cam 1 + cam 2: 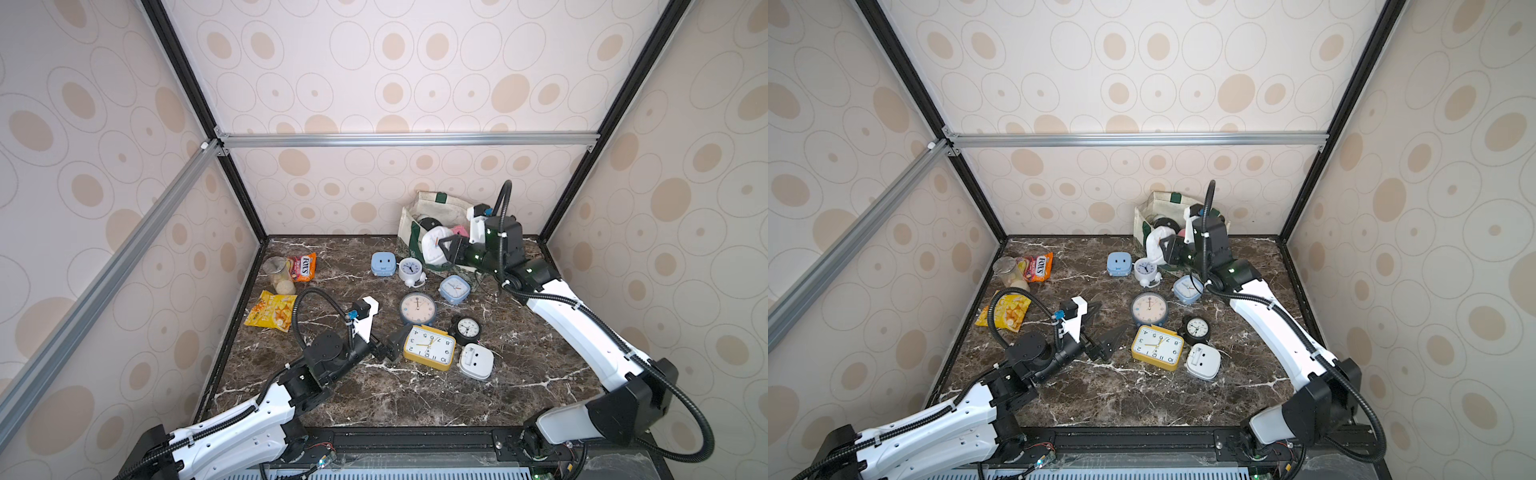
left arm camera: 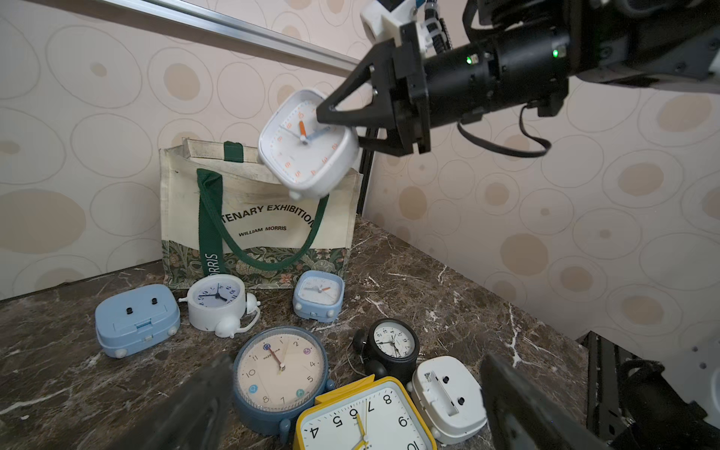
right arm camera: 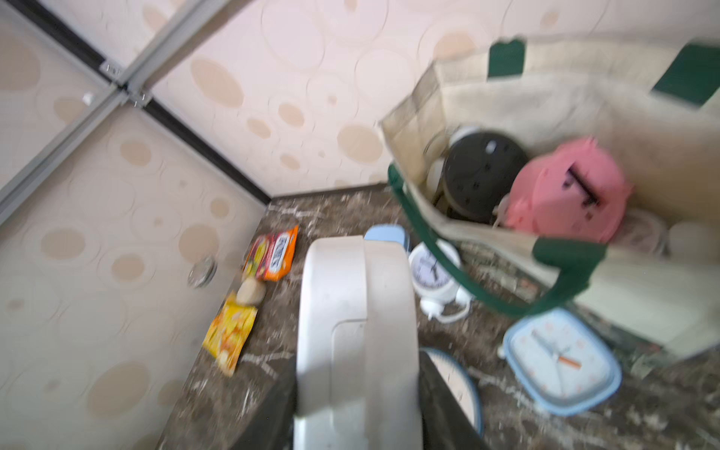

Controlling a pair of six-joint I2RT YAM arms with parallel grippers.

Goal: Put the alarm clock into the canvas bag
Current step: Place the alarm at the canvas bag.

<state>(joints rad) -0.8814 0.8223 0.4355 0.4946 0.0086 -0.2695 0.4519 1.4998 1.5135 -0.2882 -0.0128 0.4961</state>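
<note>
Right pincer (image 2: 339,126) tight around white alarm clock (image 2: 304,156) beside canvas bag (image 2: 177,202); left pincer (image 1: 1106,328) spread.

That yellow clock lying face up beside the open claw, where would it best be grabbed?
Likely from above, at the end nearest the open left gripper, jaws across the near and far rims. The yellow clock lies flat, so only its rims offer hold; the face-down white clock and small black clock crowd the other end.

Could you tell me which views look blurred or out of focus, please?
Right wrist view: motion-blurred throughout, bag and pink clock smeared. Left wrist view: held white clock slightly motion-blurred, the arm's own fingers defocused. Both top views: sharp, evenly lit.
</note>
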